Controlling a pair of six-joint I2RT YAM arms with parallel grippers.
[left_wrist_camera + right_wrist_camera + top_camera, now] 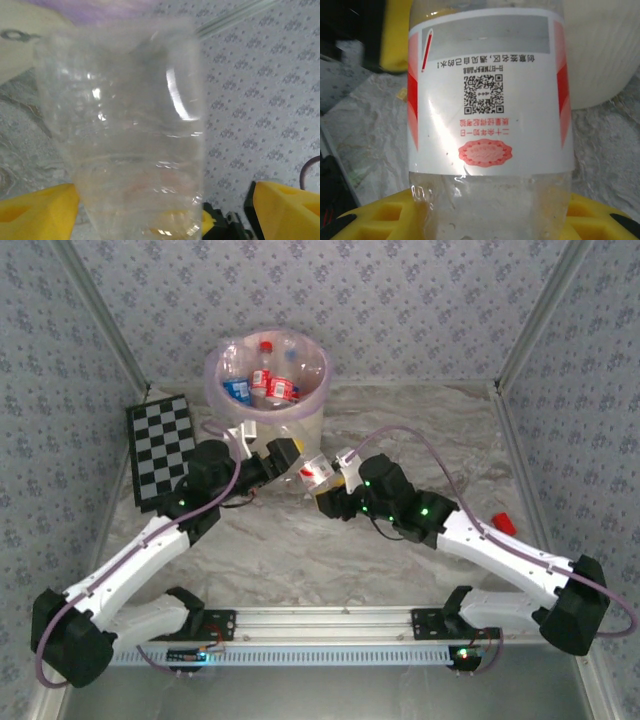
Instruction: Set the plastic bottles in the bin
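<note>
A clear plastic bottle (pixel 316 471) with a red and white label hangs just in front of the bin (pixel 215 365), between my two grippers. My right gripper (pixel 332 480) is shut on it: in the right wrist view both yellow fingers (pixel 375 215) press the bottle's clear end (pixel 490 125). My left gripper (pixel 290 456) stands open around the bottle's other end (pixel 125 125); one finger (pixel 35 212) is against it, while the other (pixel 290 210) stands clear of it. Several more bottles (pixel 268 380) lie inside the bin.
A black-and-white checkerboard (pixel 160 448) lies left of the bin, close to the left arm. A small red object (pixel 503 522) rests on the marble table at the right. Patterned walls close in the back and sides. The bin's cream wall (pixel 605 50) is right behind the held bottle.
</note>
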